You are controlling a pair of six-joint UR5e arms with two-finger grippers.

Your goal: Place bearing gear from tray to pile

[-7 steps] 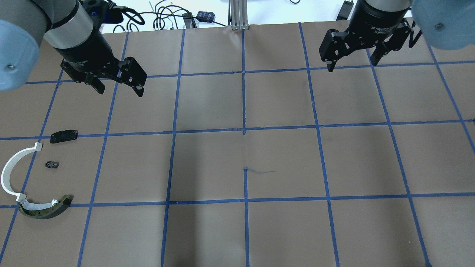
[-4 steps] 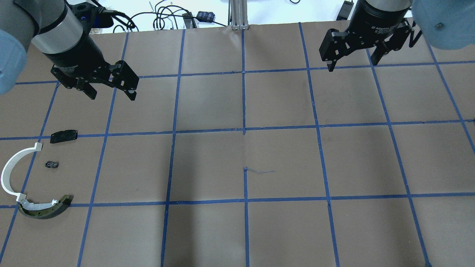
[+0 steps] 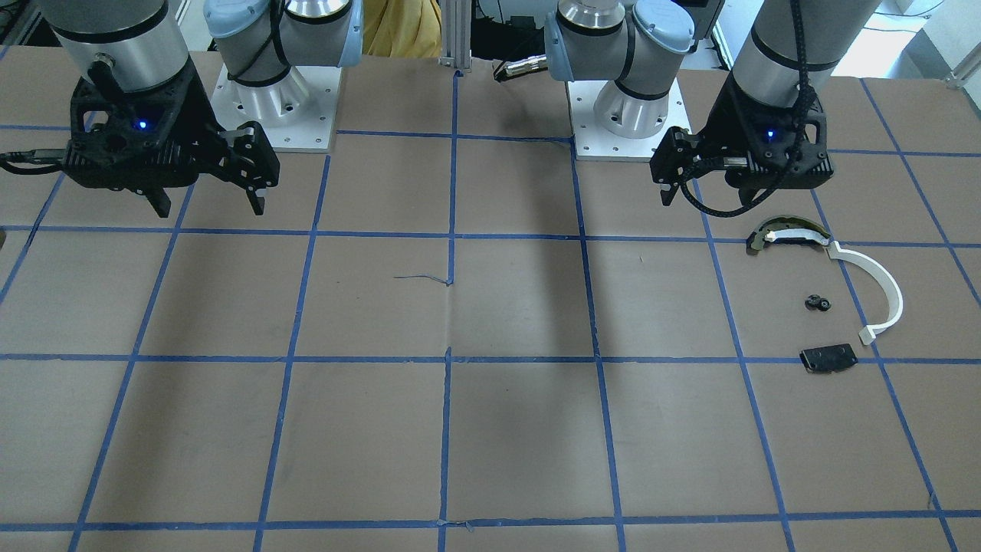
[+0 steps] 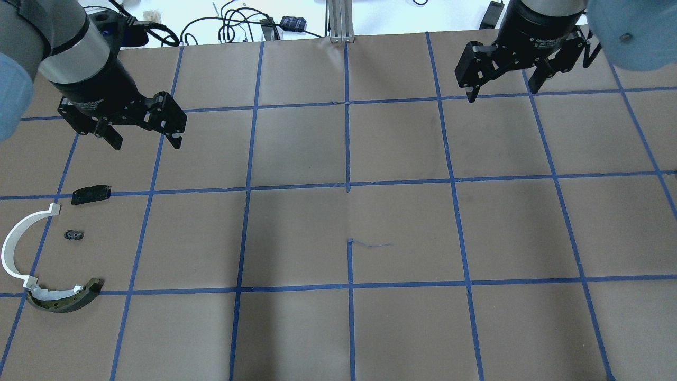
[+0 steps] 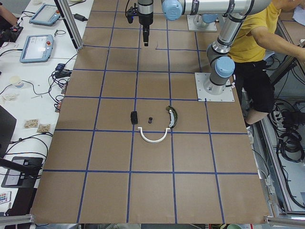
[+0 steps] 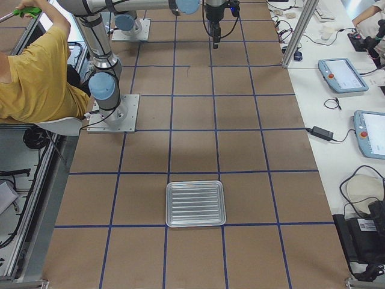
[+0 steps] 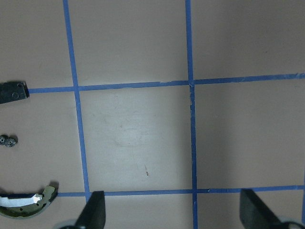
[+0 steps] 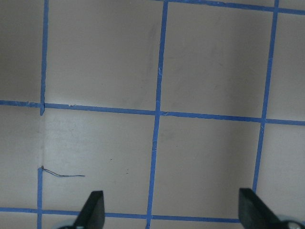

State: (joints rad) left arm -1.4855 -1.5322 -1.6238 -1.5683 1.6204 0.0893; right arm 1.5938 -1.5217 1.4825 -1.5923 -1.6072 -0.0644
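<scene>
The bearing gear (image 4: pixel 74 234) is a small black part lying on the table within the pile; it also shows in the front view (image 3: pixel 818 303) and the left wrist view (image 7: pixel 8 140). Around it lie the long white curved strip (image 4: pixel 13 248), the dark olive curved piece (image 4: pixel 66 300) and the flat black plate (image 4: pixel 91 194). My left gripper (image 4: pixel 146 142) is open and empty, hovering beyond the black plate. My right gripper (image 4: pixel 501 91) is open and empty at the far right. The silver tray (image 6: pixel 195 203) shows only in the exterior right view and looks empty.
Brown table cover with a blue tape grid. Cables and small devices (image 4: pixel 254 24) lie past the far edge. An aluminium post (image 4: pixel 341 21) stands at the far middle. A person in yellow (image 6: pixel 36 72) sits behind the robot bases.
My left gripper has moved left across the table, staying open and empty. The right arm and the pile parts have not moved.
</scene>
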